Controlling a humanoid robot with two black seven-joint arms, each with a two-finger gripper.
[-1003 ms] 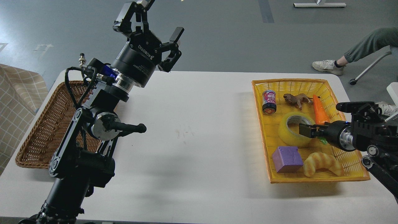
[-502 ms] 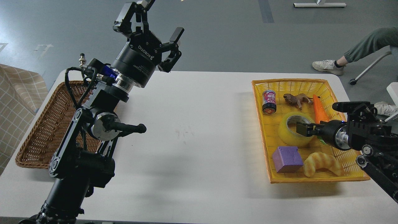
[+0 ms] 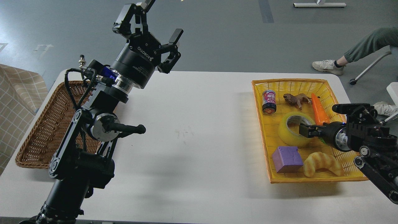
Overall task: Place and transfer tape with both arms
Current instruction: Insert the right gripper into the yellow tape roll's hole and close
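A white table [image 3: 199, 130] carries a brown wicker basket [image 3: 40, 130] at its left edge and a yellow woven basket [image 3: 311, 82] at its right. The left gripper [image 3: 149, 29] is raised over the far left of the table with its fingers spread wide and holding nothing. The tape [image 3: 290, 132] lies in the middle of the yellow basket, far of a purple cube [image 3: 286, 159] and a croissant toy [image 3: 323, 163], while the right gripper [image 3: 306, 130] sits at the roll's right rim; whether it grips cannot be told.

A single head view looks forward and down from above the near edge of the white table [image 3: 199, 124], fairly near. The wicker basket [image 3: 37, 140] sits toward nine o'clock, the yellow tray [image 3: 264, 137] toward three, and grey floor [image 3: 224, 34] at twelve.
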